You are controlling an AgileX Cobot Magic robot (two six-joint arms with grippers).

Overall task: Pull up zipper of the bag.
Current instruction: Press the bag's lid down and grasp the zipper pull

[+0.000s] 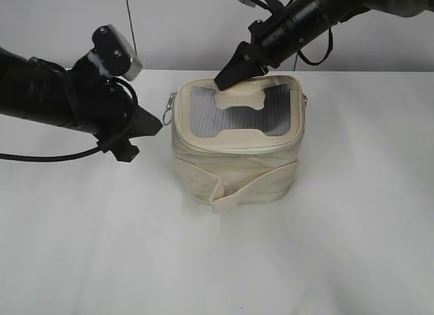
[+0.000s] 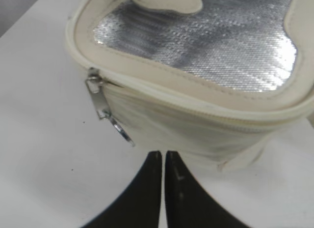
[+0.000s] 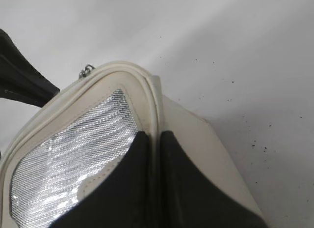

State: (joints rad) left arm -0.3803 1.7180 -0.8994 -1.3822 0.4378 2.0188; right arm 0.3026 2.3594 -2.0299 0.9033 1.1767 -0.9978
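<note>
Zipper (image 2: 206, 107) runs round the lid edge of the bag (image 1: 237, 149), a thin cream line just ahead of the left pincer (image 2: 160, 156), whose two black tips stand nearly together on nothing. One silver slider with its ring pull (image 2: 105, 107) hangs at the lid's corner, up and to the left of those tips, near but not touching. A second pull seems to show at the far right edge in the exterior view, too small to be sure of.

The bag looks soft, light and creased, so it will likely shift or buckle under a tug. The ring is small, hard and probably slippery; that is the place to grip. The right pincer (image 1: 227, 79) grips the rim at the lid's back edge, tips almost closed, apparently holding the bag steady.

Count: one bag, one zipper, one clear slider, two pincers.
</note>
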